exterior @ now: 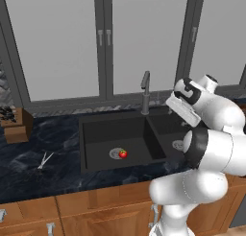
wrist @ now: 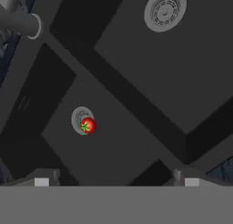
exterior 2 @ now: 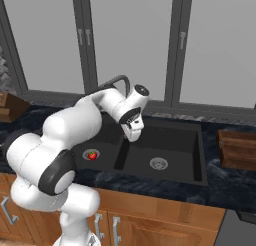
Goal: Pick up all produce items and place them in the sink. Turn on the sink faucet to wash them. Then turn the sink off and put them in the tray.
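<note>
Left base view: the fruit (exterior: 123,154) sits in the left basin of the sink (exterior: 96,129), touching the edge of the round silver drain (exterior: 116,153); faucet (exterior: 145,92) stands behind the divider between basins; scissors (exterior: 44,160) lie on the dark worktop (exterior: 29,172) well left of the sink, not mine to move; my wrist hangs over the right basin, fingers hidden here; right base view: same fruit (exterior 2: 92,155) on the left drain, tiny, glossy red, green top; my gripper (exterior 2: 132,135) hovers above the divider, well above the basin floor; wooden tray (exterior 2: 239,149) lies on the worktop right of the sink; spread of my fingers too small to read here; hand view: fruit (wrist: 88,125) looks down-left of centre, green star cap facing me, overlapping its drain; second drain (wrist: 164,10) up top; faucet spout at upper left; my two fingertips (wrist: 42,181) sit far apart at the bottom edge, so fingers are spread with nothing between them; handling guess: light, round, slick skin, soft enough to bruise, likely to roll on the flat basin floor; I'd close across its widest middle, straight down, gentle force; cap gives no useful hold.
</note>
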